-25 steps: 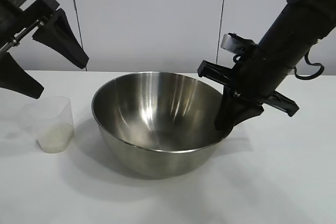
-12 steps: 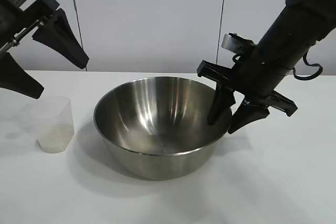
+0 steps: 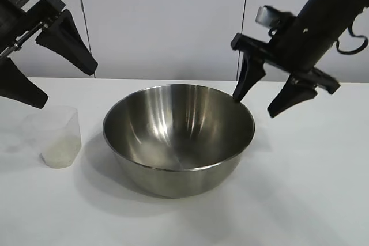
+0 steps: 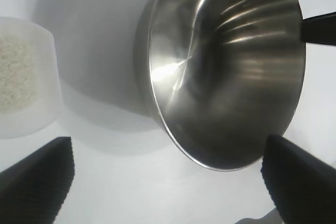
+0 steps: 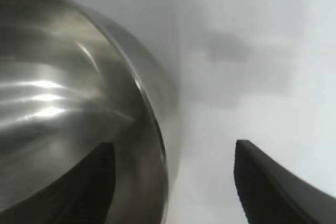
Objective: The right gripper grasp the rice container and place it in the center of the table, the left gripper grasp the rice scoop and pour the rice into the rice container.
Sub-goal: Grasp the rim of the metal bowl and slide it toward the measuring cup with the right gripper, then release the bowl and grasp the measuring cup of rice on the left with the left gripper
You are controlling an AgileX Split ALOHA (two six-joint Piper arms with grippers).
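Two grippers hang over your table, and neither holds anything. Your right gripper is in the air above the far right rim of the rice container, fingers spread apart, one tip over the rim and the other out past it; no part of it touches the steel. The container sits upright in the middle of the table, with nothing in it (only reflections on the inner wall). Your left gripper waits at the exterior view's left edge, jaws wide, above the rice scoop and clear of it. That scoop stands upright just left of the container, not touching it, with a low layer of rice in its bottom.
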